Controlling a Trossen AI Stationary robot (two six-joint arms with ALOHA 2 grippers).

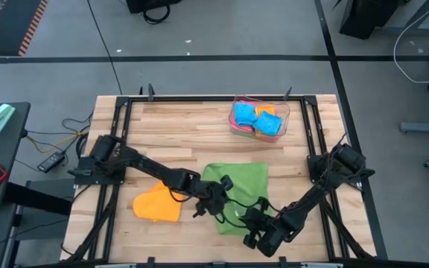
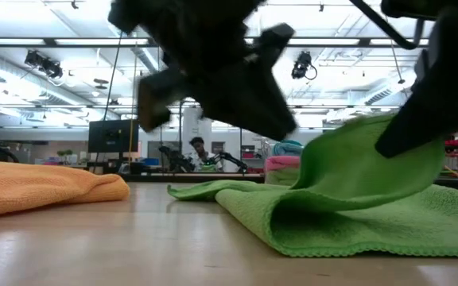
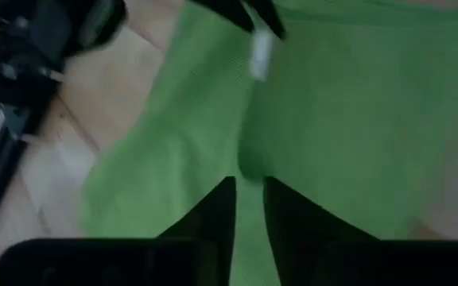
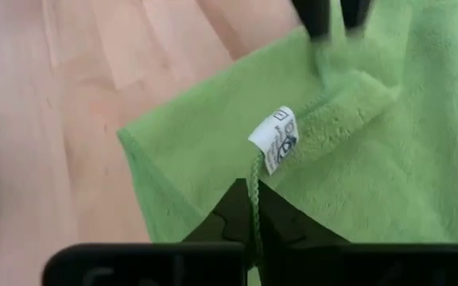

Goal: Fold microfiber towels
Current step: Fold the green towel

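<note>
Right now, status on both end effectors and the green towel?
Right end effector shut on green towel edge. Left end effector over same towel, fingers slightly apart. Orange towel alongside, clear.

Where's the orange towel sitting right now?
In the high view the orange towel lies bunched near the table's front edge on the left side, just left of the green towel, under the left arm.

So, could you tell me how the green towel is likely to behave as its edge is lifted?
Probably floppy: the green towel already drapes in a soft rolled fold. Likely light, since the right gripper, pinching only its hem, raises it. It may drag rather than slide on the wooden table.
</note>
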